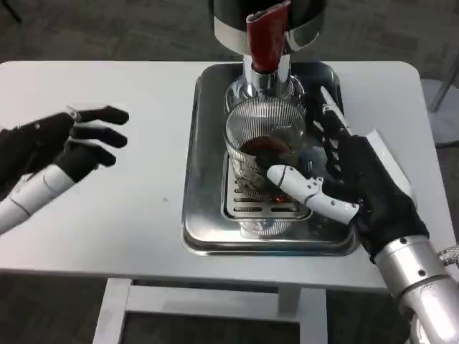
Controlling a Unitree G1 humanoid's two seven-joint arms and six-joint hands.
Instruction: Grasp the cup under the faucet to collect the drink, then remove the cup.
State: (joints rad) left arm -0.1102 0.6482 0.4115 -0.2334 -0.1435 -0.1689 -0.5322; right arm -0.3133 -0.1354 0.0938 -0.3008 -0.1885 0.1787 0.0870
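- The ribbed glass cup (263, 143) is seen standing on the drip tray (208, 236) beneath the faucet (265, 43), with dark drink inside.
- It is not yet clasped by the right hand (358, 186), which is open beside it.
- The left hand (68, 143) is held apart, empty.
- The cup is judged rigid, breakable, slippery and heavier when filled; a mid-wall grip is advised.

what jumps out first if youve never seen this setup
The ribbed glass cup with dark drink in it, standing on the metal drip tray under the red-handled faucet at centre. The right hand reaches toward it with fingers spread; the left hand hovers over the white table.
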